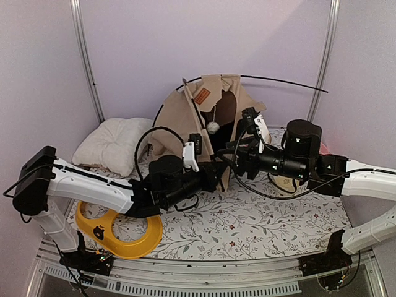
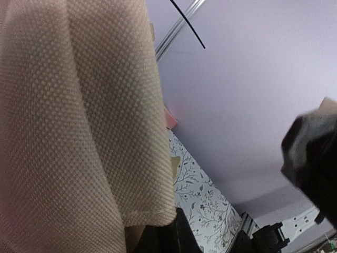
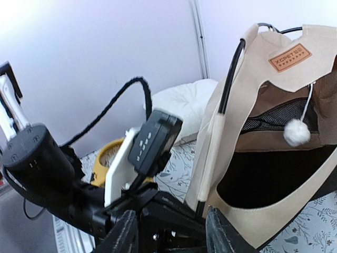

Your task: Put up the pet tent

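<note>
Beige canvas pet tent (image 1: 179, 117) with thin black poles stands half-raised, one pole (image 1: 291, 82) jutting loose; left gripper (image 1: 219, 174) clamps its front edge, right gripper (image 3: 171, 232) hangs open, empty.

Beige canvas pet tent (image 1: 179, 117) upright mid-table, arched doorway facing near edge, white pom-pom (image 1: 213, 127) hanging, thin black pole (image 1: 284, 82) projecting right.

The pet tent's (image 2: 79, 132) cloth ran past the left wrist view's edges and hid the fingers of the left gripper (image 1: 218, 176), a blurred dark shape (image 2: 313, 158) was cut off at right, and the left arm (image 1: 86, 182) covered part of the yellow tray (image 1: 133, 238).
</note>
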You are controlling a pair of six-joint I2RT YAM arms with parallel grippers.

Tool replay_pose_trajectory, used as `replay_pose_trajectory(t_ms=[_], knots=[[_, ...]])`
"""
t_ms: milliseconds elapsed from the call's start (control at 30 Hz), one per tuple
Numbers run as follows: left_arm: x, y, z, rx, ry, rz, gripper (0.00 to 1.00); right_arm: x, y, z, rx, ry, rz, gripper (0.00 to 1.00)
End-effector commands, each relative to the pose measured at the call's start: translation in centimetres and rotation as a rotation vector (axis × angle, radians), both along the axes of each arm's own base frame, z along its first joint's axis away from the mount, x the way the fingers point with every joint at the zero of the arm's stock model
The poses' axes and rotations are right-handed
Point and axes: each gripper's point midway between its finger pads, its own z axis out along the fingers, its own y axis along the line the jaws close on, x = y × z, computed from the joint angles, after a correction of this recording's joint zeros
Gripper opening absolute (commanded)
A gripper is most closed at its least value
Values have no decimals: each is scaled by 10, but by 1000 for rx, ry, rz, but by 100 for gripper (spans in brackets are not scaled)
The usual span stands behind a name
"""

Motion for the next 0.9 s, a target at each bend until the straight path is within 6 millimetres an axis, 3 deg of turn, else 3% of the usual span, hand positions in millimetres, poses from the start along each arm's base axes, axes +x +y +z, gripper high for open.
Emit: replay_pose_trajectory(t_ms=[0,200,300,433,633,733,867], knots=[[-18,16,6,142,-94,-143,0,14,-32,49,56,-130,-104,57],[-27,51,12,255,-163,-322,0,37,-68,70,-11,-167,-232,69],[-22,74,3,371,-163,-358,0,52,-93,82,-61,-181,-312,71],[-9,110,17,434,-205,-361,0,69,-132,93,-109,-174,-400,73],[3,160,49,448,-271,-340,0,95,-189,63,-231,-81,-475,76],[6,177,58,462,-291,-323,0,98,-202,45,-251,-10,-464,76],[11,193,68,487,-309,-302,0,92,-203,20,-273,46,-433,77]])
